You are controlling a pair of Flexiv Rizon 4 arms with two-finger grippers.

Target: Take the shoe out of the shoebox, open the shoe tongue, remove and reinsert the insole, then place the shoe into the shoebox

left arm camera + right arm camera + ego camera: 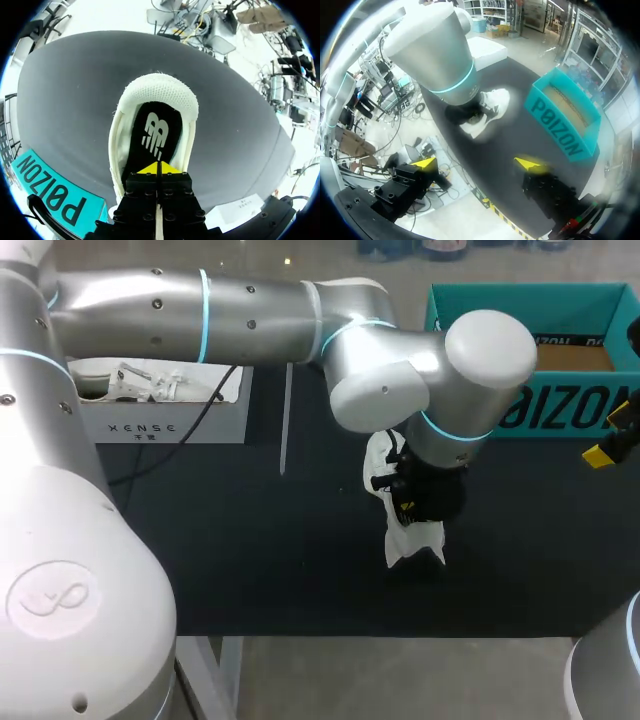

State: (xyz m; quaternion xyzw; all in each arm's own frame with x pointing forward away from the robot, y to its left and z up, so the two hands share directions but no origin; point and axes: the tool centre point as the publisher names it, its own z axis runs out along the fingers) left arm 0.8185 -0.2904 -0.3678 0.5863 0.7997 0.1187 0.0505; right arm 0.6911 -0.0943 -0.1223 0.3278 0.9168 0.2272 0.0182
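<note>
A white shoe [408, 540] lies on the black mat in mid-table, its black insole [152, 135] showing inside the opening. My left arm comes across from the left, and its gripper [159, 168] hangs right over the shoe's middle. The yellow tips are shut together against the near end of the insole; I cannot tell whether they pinch anything. In the right wrist view the shoe [492, 105] sits partly hidden under the left arm's wrist. My right gripper [477, 163] is open and empty, off at the table's right edge. The teal shoebox [480, 310] stands open at the back right.
A white box [165, 425] holding white items sits at the back left, with a black cable trailing over its front. The shoebox [555, 117] lies between my right gripper and the far table edge. The black mat [250, 550] covers most of the table.
</note>
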